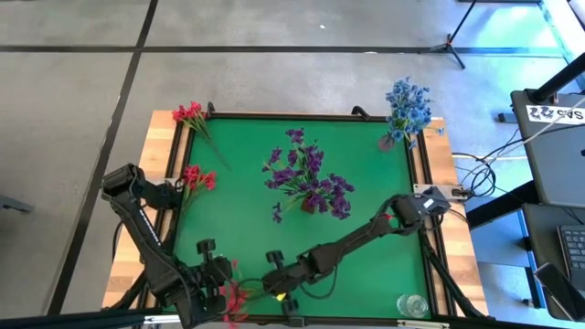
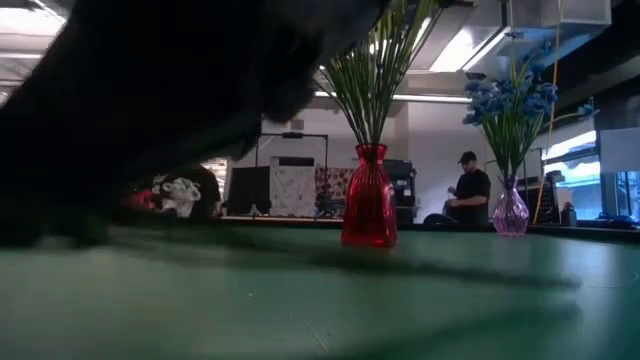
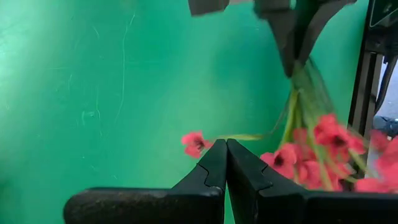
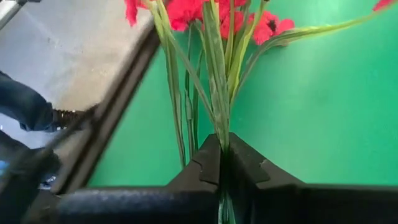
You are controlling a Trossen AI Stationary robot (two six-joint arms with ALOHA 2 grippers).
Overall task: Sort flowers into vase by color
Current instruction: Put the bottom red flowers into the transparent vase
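Observation:
A red sprig (image 1: 234,297) lies near the table's near edge, its green stems in my shut right gripper (image 1: 271,285) and its blossoms (image 4: 186,9) pointing away from the fingers. My left gripper (image 3: 227,152) is shut beside the blossoms (image 3: 323,149), its tips next to a thin leaf (image 3: 245,137) and a single blossom (image 3: 194,143); I cannot tell whether they touch. Two more red sprigs (image 1: 189,114) (image 1: 196,176) lie at the far left. Purple flowers (image 1: 306,181) stand in a red vase (image 2: 368,210) and blue flowers (image 1: 407,108) in a pale purple vase (image 2: 510,212). My right gripper pinches the red sprig's bundle of green stems (image 4: 219,127) between its two fingers. The stems run on past the fingertips, along the fingers. Whether the blossom end rests on the mat I cannot tell.
A small clear glass vase (image 1: 411,304) stands at the near right corner. A black frame (image 4: 118,99) borders the green mat (image 1: 366,265). In the low view a dark arm fills the left side, and a person (image 2: 468,192) stands in the room behind.

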